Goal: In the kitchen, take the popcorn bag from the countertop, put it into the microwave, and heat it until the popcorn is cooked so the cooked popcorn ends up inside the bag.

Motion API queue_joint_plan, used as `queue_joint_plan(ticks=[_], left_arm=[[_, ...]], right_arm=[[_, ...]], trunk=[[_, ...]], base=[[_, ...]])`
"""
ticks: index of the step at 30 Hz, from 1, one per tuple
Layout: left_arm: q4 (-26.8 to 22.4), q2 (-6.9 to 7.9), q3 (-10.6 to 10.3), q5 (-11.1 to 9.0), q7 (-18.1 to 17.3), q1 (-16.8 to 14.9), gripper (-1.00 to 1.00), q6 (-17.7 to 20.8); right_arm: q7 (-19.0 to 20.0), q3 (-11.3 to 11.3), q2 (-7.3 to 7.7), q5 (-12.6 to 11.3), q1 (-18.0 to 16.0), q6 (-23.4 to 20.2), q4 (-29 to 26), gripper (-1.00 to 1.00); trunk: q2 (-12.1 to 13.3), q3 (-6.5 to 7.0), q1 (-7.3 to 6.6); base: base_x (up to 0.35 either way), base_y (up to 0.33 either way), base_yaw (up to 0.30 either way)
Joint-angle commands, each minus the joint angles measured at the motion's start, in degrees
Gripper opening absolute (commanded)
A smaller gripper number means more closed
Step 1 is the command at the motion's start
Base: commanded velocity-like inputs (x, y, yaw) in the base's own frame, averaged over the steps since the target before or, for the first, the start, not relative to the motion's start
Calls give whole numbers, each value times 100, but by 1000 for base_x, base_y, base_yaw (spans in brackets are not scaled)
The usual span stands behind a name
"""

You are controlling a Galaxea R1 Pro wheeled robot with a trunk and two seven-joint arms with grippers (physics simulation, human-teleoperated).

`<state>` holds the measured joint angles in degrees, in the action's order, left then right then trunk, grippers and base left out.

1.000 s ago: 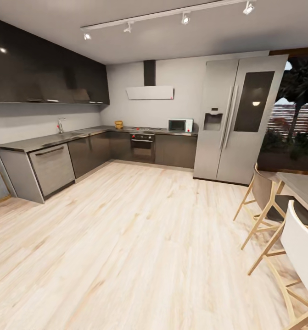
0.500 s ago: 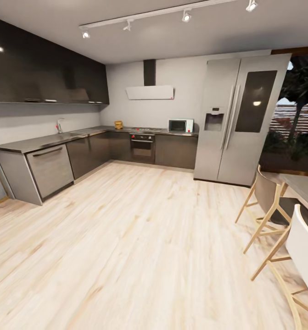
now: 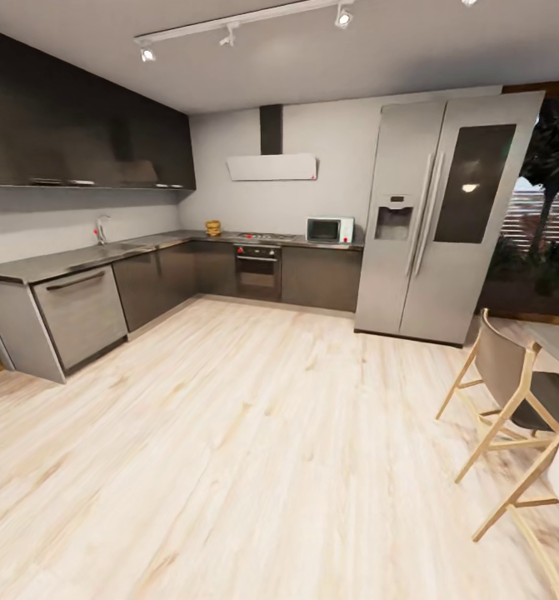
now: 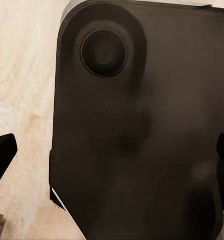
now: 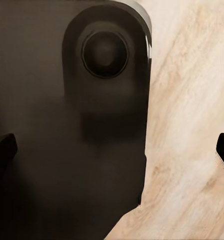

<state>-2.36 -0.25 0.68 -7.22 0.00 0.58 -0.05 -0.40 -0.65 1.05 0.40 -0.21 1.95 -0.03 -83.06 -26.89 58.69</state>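
Across a wide wood floor (image 3: 254, 450), the popcorn bag (image 3: 213, 227) sits on the far surface (image 3: 146, 244), left of the hob (image 3: 267, 237); the microwave (image 3: 329, 229) stands right of it, near the fridge (image 3: 446, 217). Both claws hang over the robot's dark base (image 4: 142, 140), fingertips spread apart, carrying nothing. Best approach: drive straight toward the bag, stopping squarely before the cabinets.

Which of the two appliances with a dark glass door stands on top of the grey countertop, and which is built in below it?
The small pale mint-blue microwave stands on the grey countertop beside the tall silver refrigerator. The dark built-in oven sits below.
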Motion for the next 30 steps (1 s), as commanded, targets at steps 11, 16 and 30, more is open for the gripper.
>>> queue_joint_plan(ticks=[11, 16, 30], left_arm=[[-10, -1, 3, -51, 0, 3, 100, 49], [-10, -1, 3, -52, 0, 3, 100, 49], [-10, -1, 3, -52, 15, 3, 100, 49]], right_arm=[[1, -22, 38, 27, -3, 25, 3, 100], [4, -23, 44, 30, -5, 25, 3, 100], [5, -23, 44, 30, -3, 25, 3, 100]], trunk=[[-2, -4, 3], [-2, -4, 3], [-2, -4, 3]], base=[[325, 0, 0], [325, 0, 0], [325, 0, 0]])
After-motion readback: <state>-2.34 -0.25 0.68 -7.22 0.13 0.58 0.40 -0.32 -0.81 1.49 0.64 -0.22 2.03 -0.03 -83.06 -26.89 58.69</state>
